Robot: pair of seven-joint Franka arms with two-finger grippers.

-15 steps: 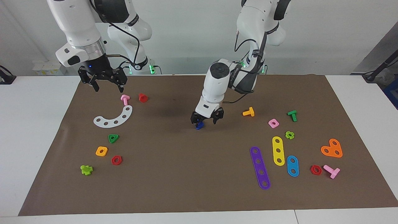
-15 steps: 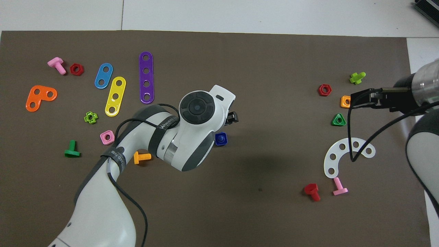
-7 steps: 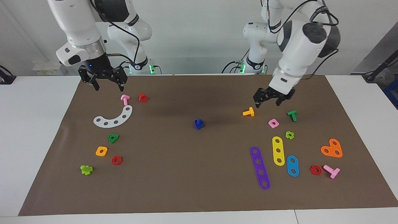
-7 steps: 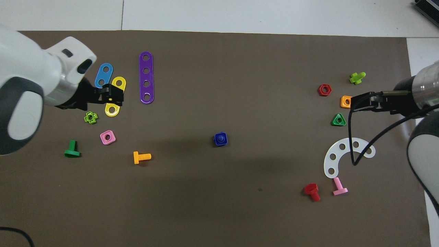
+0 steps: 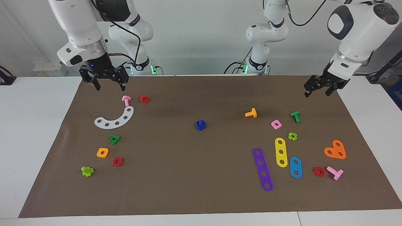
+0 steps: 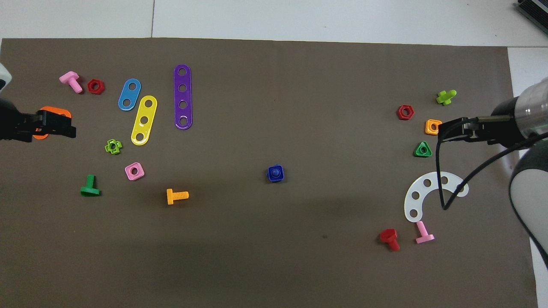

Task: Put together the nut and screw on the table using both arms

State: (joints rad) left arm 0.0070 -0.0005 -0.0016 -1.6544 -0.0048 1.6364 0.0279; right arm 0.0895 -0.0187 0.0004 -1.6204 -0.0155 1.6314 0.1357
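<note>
The dark blue square nut (image 5: 201, 126) lies in the middle of the brown mat (image 5: 188, 175) with the dark blue screw (image 5: 200, 122) standing in its hole. In the overhead view the screw (image 6: 276, 172) fills the centre of the nut (image 6: 270, 178). Nothing holds them. My left gripper (image 5: 318, 89) is open and empty, raised over the mat's edge at the left arm's end, over the orange heart plate (image 6: 58, 114) in the overhead view (image 6: 58, 128). My right gripper (image 5: 108, 83) is open and empty, raised over the mat's corner at the right arm's end (image 6: 454, 129).
At the right arm's end lie a white curved strip (image 5: 115, 118), pink (image 5: 126, 100) and red (image 5: 144, 98) screws, a green triangular nut (image 5: 114, 139) and an orange nut (image 5: 102, 152). At the left arm's end lie an orange screw (image 5: 251, 113), a pink nut (image 5: 276, 124) and coloured strips (image 5: 262, 169).
My left gripper has let go of the blue nut and screw in the middle, risen and swung away to the left arm's end. The right arm has barely moved.
</note>
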